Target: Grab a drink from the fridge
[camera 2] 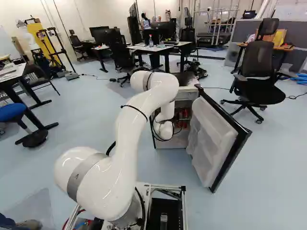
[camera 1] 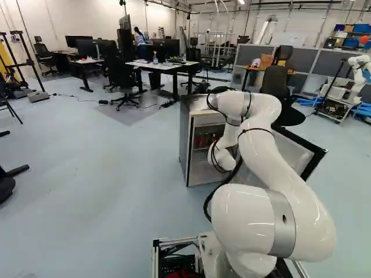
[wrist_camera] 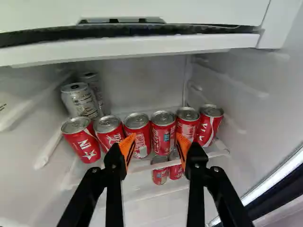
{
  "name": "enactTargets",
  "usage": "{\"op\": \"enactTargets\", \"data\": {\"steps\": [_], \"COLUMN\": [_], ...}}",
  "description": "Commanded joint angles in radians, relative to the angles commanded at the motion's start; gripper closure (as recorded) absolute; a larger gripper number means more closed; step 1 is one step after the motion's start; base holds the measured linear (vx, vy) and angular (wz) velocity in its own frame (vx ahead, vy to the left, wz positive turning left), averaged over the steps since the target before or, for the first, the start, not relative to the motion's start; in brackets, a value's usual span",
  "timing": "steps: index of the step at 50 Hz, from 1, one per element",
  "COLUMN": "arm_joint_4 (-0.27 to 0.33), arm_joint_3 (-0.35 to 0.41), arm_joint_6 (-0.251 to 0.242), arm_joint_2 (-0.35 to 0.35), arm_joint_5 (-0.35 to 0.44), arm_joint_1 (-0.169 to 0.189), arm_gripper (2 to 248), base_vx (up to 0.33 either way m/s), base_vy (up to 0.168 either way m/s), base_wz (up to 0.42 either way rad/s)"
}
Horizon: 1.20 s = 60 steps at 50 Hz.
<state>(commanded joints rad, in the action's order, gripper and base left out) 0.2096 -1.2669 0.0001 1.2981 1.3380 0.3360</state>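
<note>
Red cans (wrist_camera: 162, 133) on the fridge (camera 1: 184, 145) shelf (wrist_camera: 137, 169), ahead of the released tool (wrist_camera: 155, 141).
Six in a row along the shelf's front edge; two silver cans (wrist_camera: 79, 101) behind one end of the row; two more red cans (wrist_camera: 160, 175) lower down, below that edge. Fingers spread before the middle of the row. Farther out, white arm (camera 2: 136, 120) bent down into the fridge's open front, door (camera 2: 211, 139) swung wide beside it.

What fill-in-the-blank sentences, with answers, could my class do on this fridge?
The gripper's pads are coloured ____.
The fridge door stands ____.
The upper row shows ____ red cans.
Behind that row, ____ silver cans show.

Answers: orange; open; six; two.
</note>
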Motion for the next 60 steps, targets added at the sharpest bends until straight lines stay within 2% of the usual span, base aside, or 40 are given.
{"op": "enactTargets", "data": {"steps": [37,60], "arm_joint_4": [0.0,0.0], "arm_joint_3": [-0.101,-0.131], "arm_joint_6": [0.0,0.0], "arm_joint_2": [0.054,0.07], "arm_joint_5": [-0.065,-0.111], "arm_joint_1": [0.002,-0.004], "arm_gripper": [110,110], "base_vx": [0.0,0.0], "base_vy": [0.0,0.0], "base_wz": [0.0,0.0]}}
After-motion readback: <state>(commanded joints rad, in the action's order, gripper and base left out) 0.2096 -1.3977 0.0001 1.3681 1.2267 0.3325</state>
